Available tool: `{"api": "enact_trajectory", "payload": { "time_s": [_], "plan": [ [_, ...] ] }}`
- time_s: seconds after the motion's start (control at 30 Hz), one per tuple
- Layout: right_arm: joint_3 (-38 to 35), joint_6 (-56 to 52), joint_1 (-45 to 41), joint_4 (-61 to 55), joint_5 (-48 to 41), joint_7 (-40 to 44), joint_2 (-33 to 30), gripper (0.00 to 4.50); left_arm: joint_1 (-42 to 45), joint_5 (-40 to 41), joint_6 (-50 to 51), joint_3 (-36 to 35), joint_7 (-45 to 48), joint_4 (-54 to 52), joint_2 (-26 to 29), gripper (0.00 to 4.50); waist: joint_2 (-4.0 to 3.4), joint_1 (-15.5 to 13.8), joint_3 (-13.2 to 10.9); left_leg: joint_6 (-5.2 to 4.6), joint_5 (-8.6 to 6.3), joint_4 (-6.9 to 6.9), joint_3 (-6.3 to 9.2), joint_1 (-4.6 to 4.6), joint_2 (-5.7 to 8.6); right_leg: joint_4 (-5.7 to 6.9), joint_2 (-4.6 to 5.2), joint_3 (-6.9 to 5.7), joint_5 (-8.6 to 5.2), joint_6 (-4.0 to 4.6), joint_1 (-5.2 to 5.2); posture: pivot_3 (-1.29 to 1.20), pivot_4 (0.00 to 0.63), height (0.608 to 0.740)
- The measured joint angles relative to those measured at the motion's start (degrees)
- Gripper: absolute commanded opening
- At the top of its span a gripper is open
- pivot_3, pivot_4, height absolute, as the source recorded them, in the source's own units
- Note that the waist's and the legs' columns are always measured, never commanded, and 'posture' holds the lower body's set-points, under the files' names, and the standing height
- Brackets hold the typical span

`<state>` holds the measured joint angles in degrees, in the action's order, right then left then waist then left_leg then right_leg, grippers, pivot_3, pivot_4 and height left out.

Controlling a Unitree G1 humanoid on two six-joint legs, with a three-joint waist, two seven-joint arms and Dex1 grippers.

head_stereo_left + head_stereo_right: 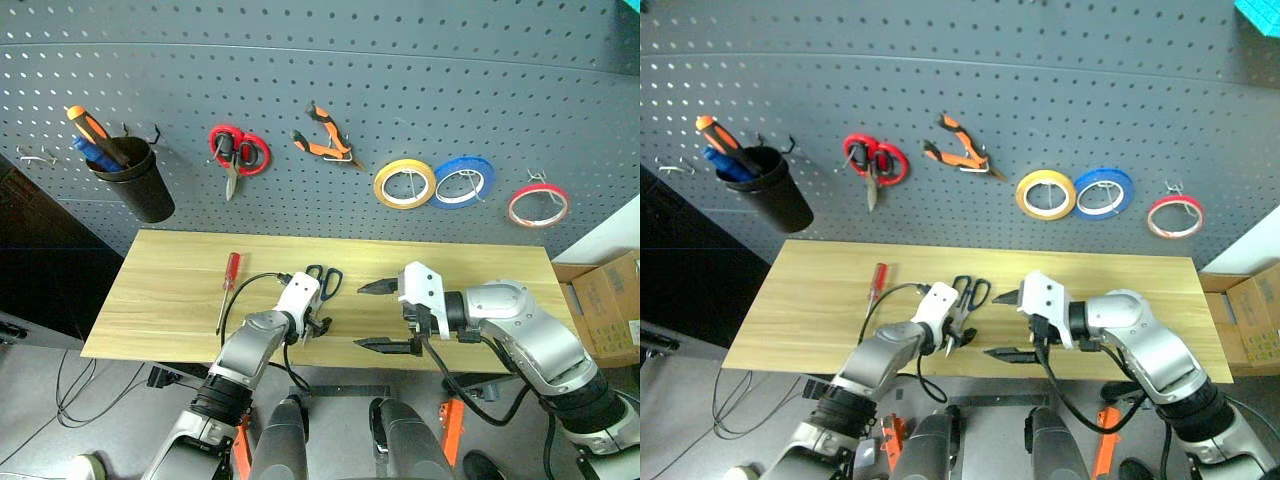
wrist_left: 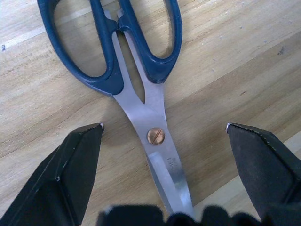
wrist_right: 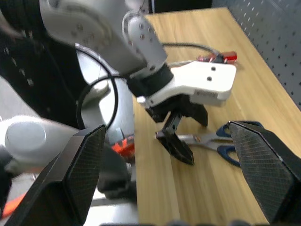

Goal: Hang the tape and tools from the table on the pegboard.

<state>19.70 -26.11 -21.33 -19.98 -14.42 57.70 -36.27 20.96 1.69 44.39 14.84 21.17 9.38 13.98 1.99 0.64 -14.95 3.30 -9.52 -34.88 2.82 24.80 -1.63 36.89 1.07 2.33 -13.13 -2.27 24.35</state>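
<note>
Blue-handled scissors lie flat on the table, handles toward the pegboard. My left gripper hangs open just above them, one finger on each side of the pivot screw, not touching. My right gripper is open and empty over the table to the right of the scissors, pointing left at the left gripper. The red-handled screwdriver lies on the table further left. The red tape and the orange-and-black pliers hang on the pegboard.
A black cup with an orange-handled screwdriver, red-handled scissors, a yellow roll and a blue roll also hang on the board. A bare hook sits at its far left. A cardboard box stands right of the table.
</note>
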Motion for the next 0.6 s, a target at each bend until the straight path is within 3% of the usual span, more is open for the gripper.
{"api": "enact_trajectory", "payload": {
  "time_s": [0.4,0.5,0.6],
  "plan": [
    [0.2,4.5,-0.1,4.7,5.5,-0.2,-0.1,4.45,0.8,-1.1,0.6,0.0,-0.4,0.3,0.0,4.50,0.01,0.8,-0.1,0.00,0.00,0.00,-0.01,0.00,0.01,0.00,0.00,0.01,0.00,0.00,0.00,-0.02,0.288,0.740],
    [0.2,4.6,-0.1,4.8,6.0,-0.2,0.0,4.50,1.3,-1.7,0.8,0.0,-0.7,0.6,-0.3,4.00,0.01,0.9,-0.3,0.00,0.00,0.00,0.00,0.00,0.01,0.00,0.00,0.01,0.00,0.00,0.00,-0.01,0.287,0.740],
    [0.1,4.6,-0.1,5.1,6.3,-0.2,0.0,4.50,1.7,-2.1,1.4,0.0,-1.0,0.9,-0.4,3.04,0.00,1.0,-0.3,0.00,0.00,0.00,0.00,0.00,0.01,0.00,0.00,0.01,0.00,-0.01,0.00,-0.01,0.285,0.740]
  ]
}}
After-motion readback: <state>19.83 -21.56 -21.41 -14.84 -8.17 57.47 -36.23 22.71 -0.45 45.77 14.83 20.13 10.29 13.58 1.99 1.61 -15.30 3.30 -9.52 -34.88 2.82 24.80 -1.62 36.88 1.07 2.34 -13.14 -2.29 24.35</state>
